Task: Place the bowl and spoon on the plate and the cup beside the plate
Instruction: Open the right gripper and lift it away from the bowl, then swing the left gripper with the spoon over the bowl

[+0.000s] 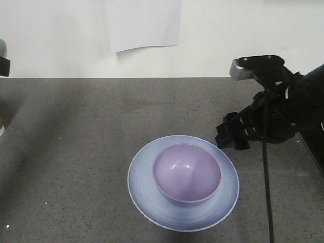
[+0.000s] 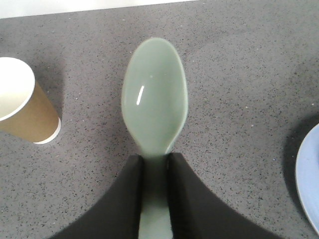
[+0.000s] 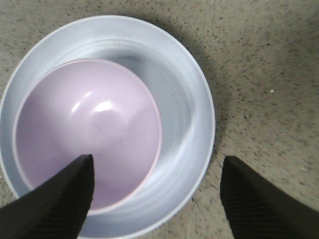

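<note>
A robotics lab bench, by the look: a grey speckled table (image 1: 76,152) against a plain white wall (image 1: 228,30) with a paper sheet (image 1: 144,23) stuck on it. A black robot arm (image 1: 304,101) with a camera (image 1: 248,68) hangs beside a bowl (image 1: 187,172) on a plate (image 1: 144,192).

Soft, even light from above, and the speckled grey worktop (image 1: 76,167) was dim toward its left edge under a broad diagonal shadow. A dark shadow hugged the near rim of the round pale blue plate (image 1: 144,197). White glints sat inside the glossy lavender-purple plastic bowl (image 1: 187,172) and on the pale mint-green plastic spoon (image 2: 154,94). Right wrist view looked washed out, and the right gripper (image 3: 157,162) had blurred black fingers (image 3: 55,204).
</note>
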Controlling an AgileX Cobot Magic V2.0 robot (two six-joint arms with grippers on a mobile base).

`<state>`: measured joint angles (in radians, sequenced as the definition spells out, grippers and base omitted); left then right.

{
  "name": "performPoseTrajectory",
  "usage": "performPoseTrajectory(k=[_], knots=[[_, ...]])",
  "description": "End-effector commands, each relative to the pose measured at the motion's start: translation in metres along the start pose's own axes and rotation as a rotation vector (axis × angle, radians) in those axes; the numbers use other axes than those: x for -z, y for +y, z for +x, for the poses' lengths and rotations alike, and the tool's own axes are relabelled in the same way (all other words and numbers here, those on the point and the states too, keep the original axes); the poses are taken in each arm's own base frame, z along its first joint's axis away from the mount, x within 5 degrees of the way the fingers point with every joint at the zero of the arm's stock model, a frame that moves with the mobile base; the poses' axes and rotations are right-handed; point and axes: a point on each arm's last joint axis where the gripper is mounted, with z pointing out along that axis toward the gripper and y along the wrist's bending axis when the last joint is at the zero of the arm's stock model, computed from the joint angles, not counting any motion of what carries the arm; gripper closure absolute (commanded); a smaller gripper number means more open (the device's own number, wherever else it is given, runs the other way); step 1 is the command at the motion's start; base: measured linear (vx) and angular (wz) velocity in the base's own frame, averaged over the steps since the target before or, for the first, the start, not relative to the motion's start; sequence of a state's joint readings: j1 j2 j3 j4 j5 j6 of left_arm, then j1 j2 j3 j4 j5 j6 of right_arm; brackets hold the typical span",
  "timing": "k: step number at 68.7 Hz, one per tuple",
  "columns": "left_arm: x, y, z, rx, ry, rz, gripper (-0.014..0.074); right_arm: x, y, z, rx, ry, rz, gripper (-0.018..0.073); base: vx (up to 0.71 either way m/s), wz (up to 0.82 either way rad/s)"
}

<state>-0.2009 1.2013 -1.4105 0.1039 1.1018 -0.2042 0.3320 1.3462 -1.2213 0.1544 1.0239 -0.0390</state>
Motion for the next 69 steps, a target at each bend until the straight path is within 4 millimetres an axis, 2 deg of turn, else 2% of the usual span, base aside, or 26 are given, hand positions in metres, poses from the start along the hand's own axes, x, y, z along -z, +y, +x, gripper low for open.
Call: performPoseTrajectory(k=[1,15,23,32,45,55,69], knots=[[0.014,-0.001,-0.007,0.001,-0.087,0.018,0.0603,0.04,0.003,0.002,0.005,-0.126,0.014,0.0042,0.0,0.0],[0.014,-0.001,-0.007,0.003,-0.085,0.021,0.0603,0.086,0.006,0.02,0.021,-0.249,0.028,0.0042,0.0,0.0],[0.014,-0.001,-0.007,0.003,-0.084,0.021,0.0603,0.098,0.008,0.026,0.027,-0.288,0.028,0.0042,0.0,0.0],[0.014,-0.005,-0.005,-0.048,-0.067,0.065,0.0603,0.101,0.008,0.027,0.028,-0.298,0.028,0.0042,0.0,0.0],[0.018,-0.029,0.0,-0.211,-0.048,0.324,0.0603,0.1,0.008,0.026,0.027,-0.299,0.028,0.0042,0.0,0.0],[0.019,-0.038,0.0,-0.27,-0.053,0.425,0.0604,0.1,0.008,0.026,0.027,-0.299,0.027,0.0042,0.0,0.0],[0.0,-0.052,0.004,-0.326,0.042,0.466,0.0604,0.1,0.008,0.027,0.027,-0.297,0.027,0.0042,0.0,0.0]])
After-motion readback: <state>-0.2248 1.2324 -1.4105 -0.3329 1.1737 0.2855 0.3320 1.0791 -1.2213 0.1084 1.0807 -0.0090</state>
